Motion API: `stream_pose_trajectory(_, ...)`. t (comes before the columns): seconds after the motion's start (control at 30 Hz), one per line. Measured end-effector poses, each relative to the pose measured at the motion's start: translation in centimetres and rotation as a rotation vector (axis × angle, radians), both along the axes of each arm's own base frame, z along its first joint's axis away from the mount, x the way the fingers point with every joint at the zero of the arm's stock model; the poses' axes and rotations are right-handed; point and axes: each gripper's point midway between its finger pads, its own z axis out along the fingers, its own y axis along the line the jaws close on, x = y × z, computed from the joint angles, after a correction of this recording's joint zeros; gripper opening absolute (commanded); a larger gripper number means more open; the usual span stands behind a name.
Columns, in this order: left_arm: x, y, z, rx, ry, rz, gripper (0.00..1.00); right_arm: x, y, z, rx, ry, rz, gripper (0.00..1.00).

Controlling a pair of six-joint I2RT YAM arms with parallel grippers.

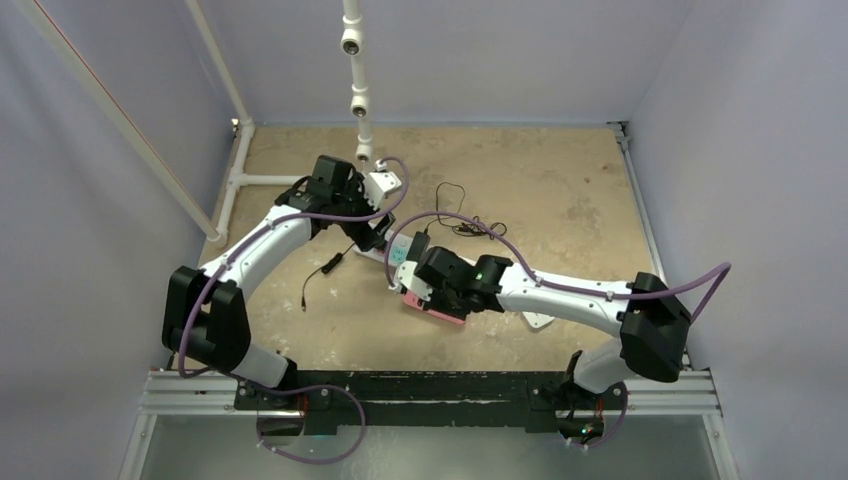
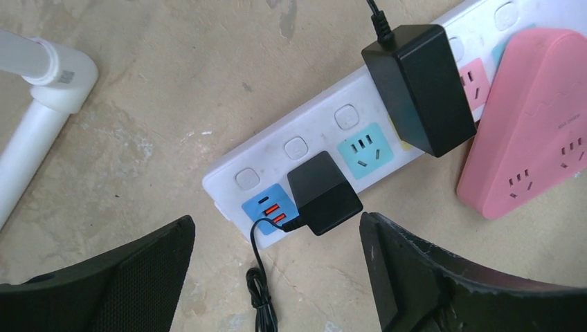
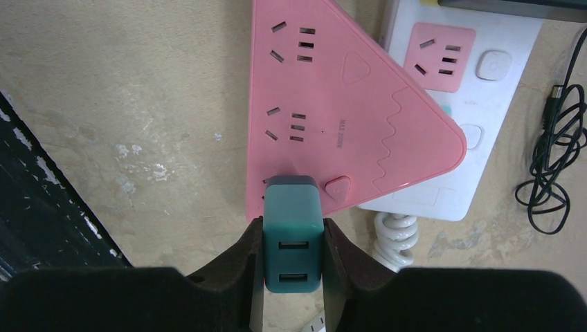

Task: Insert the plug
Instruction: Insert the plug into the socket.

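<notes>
- Right gripper (image 3: 293, 257) was clenched on the teal plug (image 3: 293, 207), jaws on its two flanks, USB ports facing the wrist camera.
- Plug sat over the nearest socket of the pink strip (image 3: 332, 104), touching its face. Prongs were hidden, so I couldn't tell if it was fully seated.
- Judgement: aligned, at or near the final press. Left to do: confirm seating, let go.
- Left gripper (image 2: 275, 232) was spread wide, holding nothing, above the white strip (image 2: 317, 130), which carried a small black adapter (image 2: 324, 194) and a large black adapter (image 2: 419, 86).
- Writing: small print on the pink strip began "MAX", rest too small to read. No brand seen.
</notes>
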Motion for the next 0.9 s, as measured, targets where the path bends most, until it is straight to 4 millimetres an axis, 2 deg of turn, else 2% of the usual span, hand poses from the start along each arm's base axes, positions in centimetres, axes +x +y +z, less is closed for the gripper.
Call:
stream_pose_trajectory(0.17,-0.1,0.0,1.9,-0.018,-0.037,0.003,0.92,-0.3,0.1,-0.1,-0.023,-0.047,-0.009,0.00)
stream_pose_trajectory(0.37,0.2,-0.2,3.1,-0.030,-0.057,-0.004,0.79,-0.6,0.3,-0.2,-0.056,-0.100,-0.004,0.00)
stream_pose_trajectory(0.47,0.4,-0.4,2.7,-0.034,-0.047,-0.012,0.75,-0.6,0.3,-0.2,-0.062,-0.110,-0.001,0.00)
stream_pose_trajectory(0.67,0.7,-1.4,0.1,-0.043,0.023,-0.038,0.74,-0.7,0.4,-0.2,-0.068,-0.117,0.003,0.00)
stream_pose_trajectory(0.77,1.1,-2.7,-0.2,-0.064,0.043,-0.072,0.74,-0.7,0.4,-0.2,-0.068,-0.116,0.002,0.00)
stream_pose_trajectory(0.9,2.6,-6.2,1.8,-0.120,0.013,-0.151,0.76,-0.8,0.4,-0.2,-0.067,-0.115,0.002,0.00)
